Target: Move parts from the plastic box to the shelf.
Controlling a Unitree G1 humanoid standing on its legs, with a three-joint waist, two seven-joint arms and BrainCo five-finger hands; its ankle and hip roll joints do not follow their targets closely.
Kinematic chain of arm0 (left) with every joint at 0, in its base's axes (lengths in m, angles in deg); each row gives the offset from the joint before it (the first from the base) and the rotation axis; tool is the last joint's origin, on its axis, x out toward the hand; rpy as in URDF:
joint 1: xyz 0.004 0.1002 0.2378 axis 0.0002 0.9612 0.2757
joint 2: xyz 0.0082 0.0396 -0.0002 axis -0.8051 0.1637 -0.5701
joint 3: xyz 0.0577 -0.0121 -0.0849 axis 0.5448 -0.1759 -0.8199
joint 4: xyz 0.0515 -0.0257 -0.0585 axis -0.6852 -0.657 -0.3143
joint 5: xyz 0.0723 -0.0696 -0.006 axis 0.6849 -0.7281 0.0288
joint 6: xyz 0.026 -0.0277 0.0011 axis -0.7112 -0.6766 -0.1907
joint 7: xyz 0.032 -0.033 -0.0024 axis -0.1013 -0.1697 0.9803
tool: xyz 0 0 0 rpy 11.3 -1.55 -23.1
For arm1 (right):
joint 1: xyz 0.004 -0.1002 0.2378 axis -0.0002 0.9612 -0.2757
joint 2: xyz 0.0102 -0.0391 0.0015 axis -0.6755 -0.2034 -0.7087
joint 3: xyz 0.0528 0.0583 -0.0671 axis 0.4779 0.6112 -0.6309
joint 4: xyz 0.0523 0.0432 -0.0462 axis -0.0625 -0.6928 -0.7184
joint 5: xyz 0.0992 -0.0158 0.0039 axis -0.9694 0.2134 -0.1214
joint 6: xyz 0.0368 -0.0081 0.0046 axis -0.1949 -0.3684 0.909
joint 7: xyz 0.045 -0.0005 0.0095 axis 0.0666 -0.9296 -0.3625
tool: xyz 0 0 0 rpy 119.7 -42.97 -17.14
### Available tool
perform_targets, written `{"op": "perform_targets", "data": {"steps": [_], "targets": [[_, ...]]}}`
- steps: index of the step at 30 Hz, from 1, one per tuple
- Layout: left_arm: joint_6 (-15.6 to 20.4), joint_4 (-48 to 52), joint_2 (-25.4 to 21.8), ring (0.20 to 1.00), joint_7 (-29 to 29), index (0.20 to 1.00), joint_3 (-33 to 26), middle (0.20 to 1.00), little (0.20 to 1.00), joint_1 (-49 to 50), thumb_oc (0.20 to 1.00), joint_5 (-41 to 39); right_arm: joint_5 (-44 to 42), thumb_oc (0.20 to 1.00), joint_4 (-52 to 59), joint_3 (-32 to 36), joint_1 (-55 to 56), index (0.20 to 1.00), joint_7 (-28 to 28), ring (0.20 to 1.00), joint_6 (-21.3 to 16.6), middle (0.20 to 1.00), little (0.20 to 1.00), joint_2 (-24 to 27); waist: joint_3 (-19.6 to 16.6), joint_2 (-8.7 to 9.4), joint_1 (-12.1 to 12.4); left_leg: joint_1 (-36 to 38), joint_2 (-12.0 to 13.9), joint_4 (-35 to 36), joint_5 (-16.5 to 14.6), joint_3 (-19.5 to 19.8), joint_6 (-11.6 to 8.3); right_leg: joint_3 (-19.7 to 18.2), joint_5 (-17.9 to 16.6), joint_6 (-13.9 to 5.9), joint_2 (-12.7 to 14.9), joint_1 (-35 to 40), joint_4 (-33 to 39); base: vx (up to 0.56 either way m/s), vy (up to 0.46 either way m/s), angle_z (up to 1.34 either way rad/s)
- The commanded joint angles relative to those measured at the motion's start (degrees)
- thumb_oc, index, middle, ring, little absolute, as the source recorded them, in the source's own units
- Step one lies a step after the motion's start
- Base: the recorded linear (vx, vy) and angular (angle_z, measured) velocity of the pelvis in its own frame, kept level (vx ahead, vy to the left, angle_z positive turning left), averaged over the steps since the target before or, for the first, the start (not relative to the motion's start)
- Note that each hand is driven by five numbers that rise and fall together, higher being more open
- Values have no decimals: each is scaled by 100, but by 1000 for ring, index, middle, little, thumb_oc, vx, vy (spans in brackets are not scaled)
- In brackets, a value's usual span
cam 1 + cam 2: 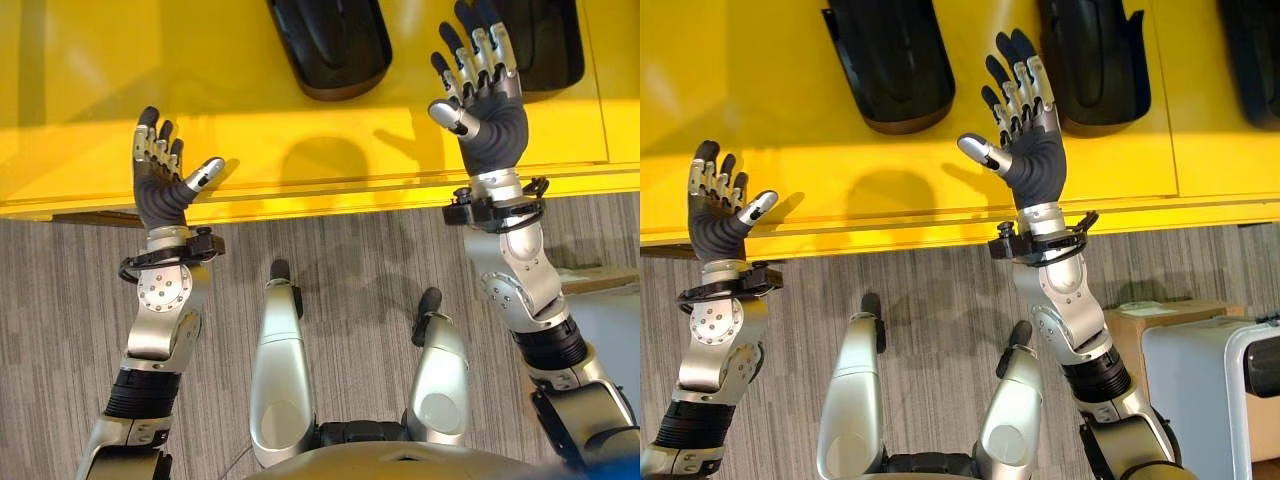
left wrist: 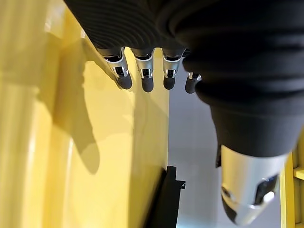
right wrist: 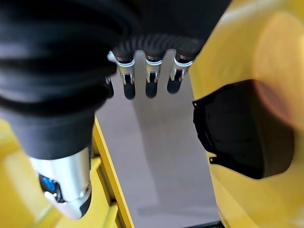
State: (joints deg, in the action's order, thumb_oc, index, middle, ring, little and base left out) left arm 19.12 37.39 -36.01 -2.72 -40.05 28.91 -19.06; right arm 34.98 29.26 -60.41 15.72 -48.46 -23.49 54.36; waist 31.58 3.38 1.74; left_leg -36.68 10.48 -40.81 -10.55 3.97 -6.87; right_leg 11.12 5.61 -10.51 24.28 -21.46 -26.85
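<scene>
Two black moulded parts lie on the yellow shelf [image 1: 90, 90]: one [image 1: 330, 45] at the middle, another [image 1: 548, 40] to its right. A third black part [image 1: 1255, 50] lies at the far right. My left hand [image 1: 160, 185] is held open over the shelf's front edge, fingers straight, holding nothing. My right hand [image 1: 490, 115] is open too, raised over the shelf between the two parts, its fingers close to the right one. In the right wrist view a black part [image 3: 242, 133] shows past the straight fingers [image 3: 149, 80]. The left wrist view shows straight fingers [image 2: 145, 78] over yellow surface.
Grey striped carpet [image 1: 340, 270] lies below the shelf's front edge. A cardboard box [image 1: 1140, 322] and a pale grey plastic container [image 1: 1195, 390] stand on the floor at my right.
</scene>
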Motion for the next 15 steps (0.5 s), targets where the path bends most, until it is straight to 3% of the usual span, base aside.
{"op": "perform_targets", "data": {"steps": [1, 4, 5, 6, 7, 9, 10, 11, 15], "targets": [[323, 615, -231, 1000, -74, 1000, 51, 1000, 1000, 22, 1000, -5, 94, 1000, 55, 351, -349, 1000, -129, 1000, -284, 1000, 1000, -117, -364, -59, 135, 144, 96, 493, 286, -141, 58, -32, 481, 200, 235, 2, -815, 0, 0, 0], [321, 730, -288, 1000, -100, 1000, 101, 1000, 1000, 136, 1000, -6, 200, 1000, -160, 348, -847, 1000, -333, 1000, -254, 1000, 1000, -20, -395, -73, 254, 149, 80, 501, 288, -132, 74, -12, 490, 204, 240, 32, -814, 20, -9, 4], [322, 737, -289, 1000, -102, 1000, 96, 1000, 1000, 130, 1000, -9, 202, 1000, -171, 348, -866, 1000, -336, 1000, -261, 1000, 1000, -19, -368, -84, 253, 97, 64, 533, 431, -142, 118, 3, 366, 242, 248, -17, -778, 8, -3, 7], [317, 778, -344, 1000, -115, 1000, 127, 1000, 1000, 195, 1000, 18, 322, 1000, -333, 375, -1088, 1000, -480, 1000, -228, 1000, 1000, 36, -399, -90, 305, 153, 71, 508, 286, -134, 80, -6, 499, 204, 246, 47, -818, -71, 19, 5], [321, 810, -345, 1000, -142, 1000, 145, 1000, 1000, 214, 1000, -23, 345, 1000, -412, 369, -1208, 1000, -540, 1000, -225, 1000, 1000, 56, -377, -104, 330, 102, 52, 544, 427, -146, 126, 15, 380, 241, 255, 2, -784, 91, -28, 4], [339, 843, -385, 1000, -189, 1000, 195, 1000, 1000, 251, 1000, -85, 444, 1000, -625, 339, -1465, 1000, -664, 1000, -169, 1000, 1000, 129, -406, -107, 381, 151, 52, 515, 286, -131, 86, 12, 507, 203, 253, 58, -822, 9, 1, 6], [344, 865, -400, 1000, -208, 1000, 213, 1000, 1000, 243, 1000, -119, 456, 1000, -721, 321, -1579, 1000, -702, 1000, -162, 1000, 1000, 146, -374, -123, 399, 95, 33, 536, 426, -136, 133, 26, 387, 243, 261, 12, -790, 4, 0, 8], [342, 860, -398, 1000, -208, 1000, 213, 1000, 1000, 245, 1000, -119, 454, 1000, -725, 317, -1578, 1000, -702, 1000, -161, 1000, 1000, 145, -395, -112, 399, 146, 48, 506, 285, -125, 89, 10, 507, 205, 252, 61, -822, 12, -1, 3], [362, 909, -461, 1000, -245, 1000, 288, 1000, 1000, 294, 1000, -236, 554, 1000, -1167, 262, -1971, 1000, -869, 1000, -51, 1000, 1000, 267, -384, -132, 482, 139, 33, 492, 264, -102, 95, 6, 540, 209, 254, 78, -858, 24, -5, 1]]}}
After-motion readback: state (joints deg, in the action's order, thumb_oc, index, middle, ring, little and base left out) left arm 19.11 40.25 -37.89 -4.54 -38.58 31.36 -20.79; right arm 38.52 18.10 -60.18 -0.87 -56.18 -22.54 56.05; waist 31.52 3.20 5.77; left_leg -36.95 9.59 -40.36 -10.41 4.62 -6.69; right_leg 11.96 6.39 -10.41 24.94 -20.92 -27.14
